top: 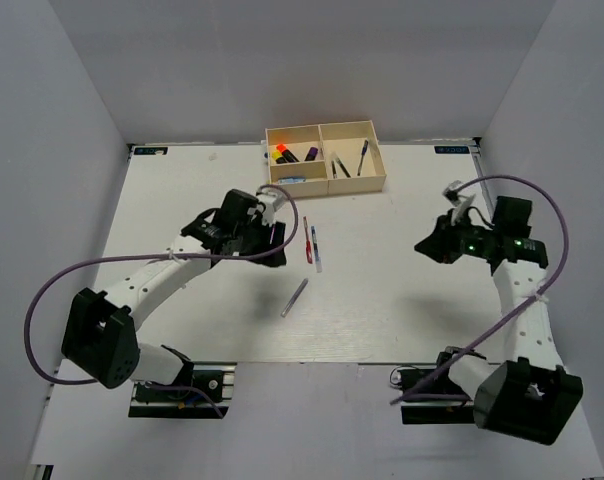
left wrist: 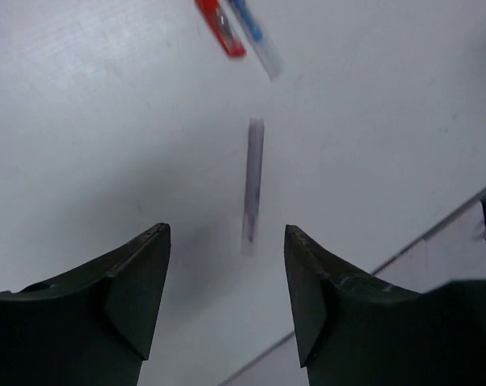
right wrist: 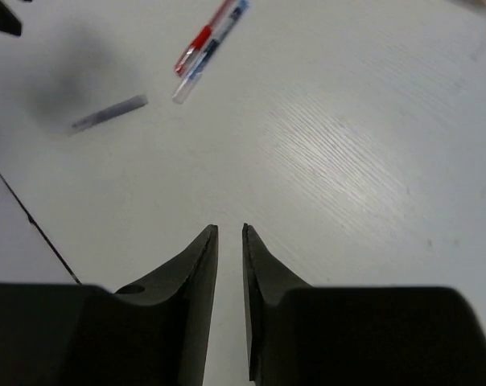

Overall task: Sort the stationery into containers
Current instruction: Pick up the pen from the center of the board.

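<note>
The cream tray point(top: 327, 186) stands at the far middle of the table. It holds an orange highlighter point(top: 281, 152), a purple one point(top: 310, 154), a pale blue piece point(top: 292, 180) and thin pens point(top: 362, 155). A red pen point(top: 307, 238) and a blue pen point(top: 316, 250) lie side by side on the table, a clear purple-tinted pen point(top: 294, 298) nearer. My left gripper point(top: 275, 255) is open and empty above the table; the clear pen point(left wrist: 253, 183) lies just ahead of its fingertips point(left wrist: 227, 233). My right gripper point(top: 424, 246) is almost shut, empty, hovering point(right wrist: 231, 231).
The table's near edge point(left wrist: 436, 233) shows at the lower right of the left wrist view. The red pen point(right wrist: 196, 44), blue pen point(right wrist: 213, 50) and clear pen point(right wrist: 110, 112) lie far ahead of the right gripper. Purple cables loop beside both arms.
</note>
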